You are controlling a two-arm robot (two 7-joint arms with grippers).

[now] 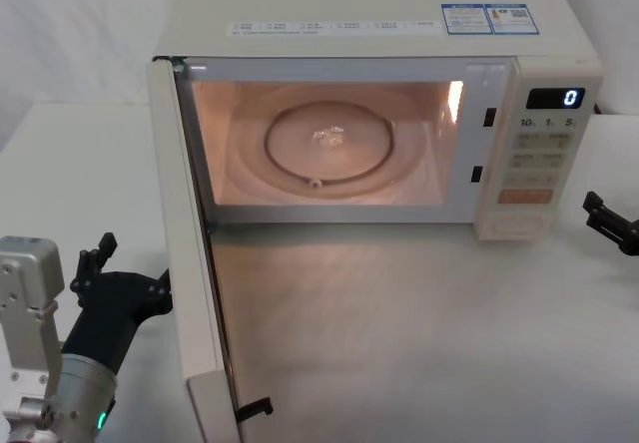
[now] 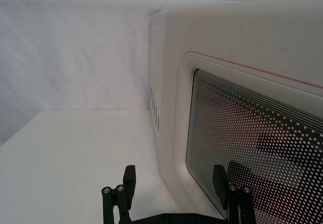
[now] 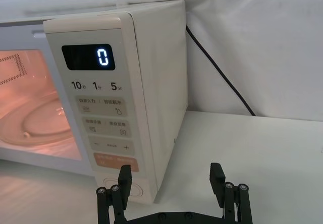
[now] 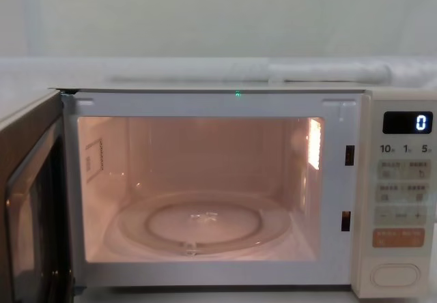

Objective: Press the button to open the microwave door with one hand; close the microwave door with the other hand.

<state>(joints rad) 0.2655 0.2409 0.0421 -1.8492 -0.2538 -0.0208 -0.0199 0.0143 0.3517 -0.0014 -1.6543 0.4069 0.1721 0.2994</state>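
Note:
The microwave door (image 1: 186,233) stands swung wide open toward me, hinged on the left; its dotted glass window (image 2: 247,138) shows in the left wrist view and its inner face (image 4: 31,200) in the chest view. My left gripper (image 1: 135,263) is open, low on the table just outside the door's outer face, with one finger (image 2: 219,179) close to the window. The cream oval button (image 1: 516,224) sits at the bottom of the control panel (image 4: 395,274). To the right of the panel's lower corner my right gripper (image 1: 597,212) is open, and one finger (image 3: 124,176) partly covers the button (image 3: 138,189).
The lit cavity holds a glass turntable (image 1: 329,144). The display (image 3: 103,57) reads 0. An orange key (image 4: 398,237) lies just above the button. A black cable (image 3: 217,67) runs down behind the microwave's right side. White table (image 1: 419,343) lies in front.

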